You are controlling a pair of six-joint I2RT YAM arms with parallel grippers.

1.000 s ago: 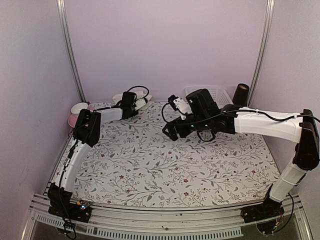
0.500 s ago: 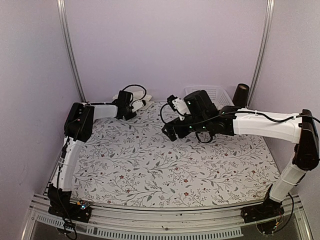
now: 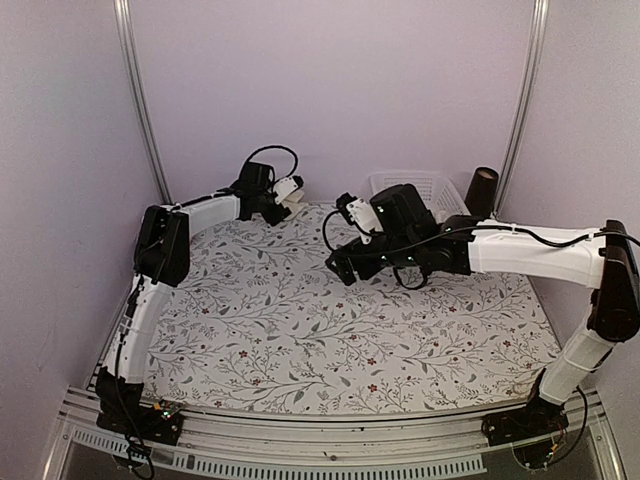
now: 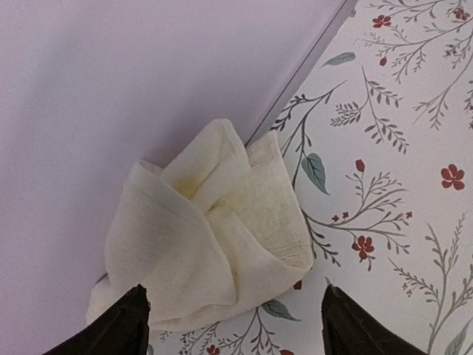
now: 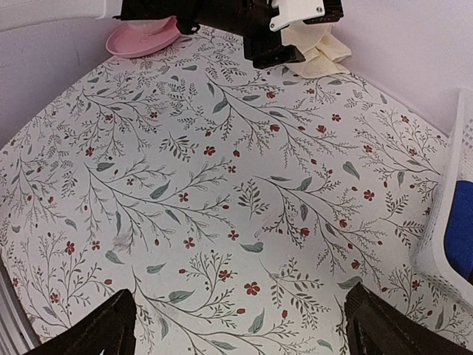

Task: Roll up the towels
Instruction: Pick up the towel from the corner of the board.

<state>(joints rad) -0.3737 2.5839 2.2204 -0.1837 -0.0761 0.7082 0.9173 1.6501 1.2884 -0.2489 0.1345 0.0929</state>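
Two towels in play: the cream towel lies bunched and loosely folded on the floral surface, pushed up against the back wall toward the far left. The blue towel shows only as a sliver inside the white basket at the far right. We see the left fingers spread wide just over the cream towel's near edge, one tip on each side, gripping nothing; we cannot tell whether a tip touches the cloth. We see the right fingers spread wide too, empty, hanging over the middle of the surface, well apart from both towels. Pink plate sits at the far left edge, near the cream towel. Dark cylinder stands upright just beside the basket, back right.
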